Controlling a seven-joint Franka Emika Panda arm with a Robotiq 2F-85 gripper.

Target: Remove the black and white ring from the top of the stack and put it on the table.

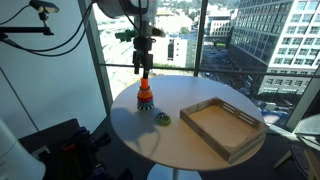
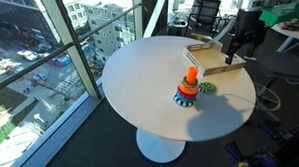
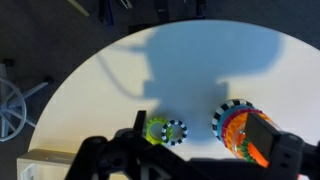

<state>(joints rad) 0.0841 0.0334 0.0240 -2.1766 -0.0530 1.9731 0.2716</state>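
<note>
The small black and white ring point(image 3: 176, 131) lies partly on top of the yellow-green ring point(image 3: 155, 130). The stack point(image 3: 240, 128) of orange and coloured rings stands beside them, on a wide black-and-white checkered bottom ring. In both exterior views the stack point(image 1: 145, 95) point(image 2: 187, 89) has an orange top. My gripper point(image 3: 195, 152) is open and empty. It hangs above the stack point(image 1: 142, 64), and one finger covers part of the stack in the wrist view.
A rectangular wooden tray point(image 1: 222, 127) point(image 2: 212, 56) sits on the table beyond the two loose rings point(image 1: 162, 118) point(image 2: 206, 89). The round table edge point(image 3: 60, 85) curves close by. Large windows stand behind the table.
</note>
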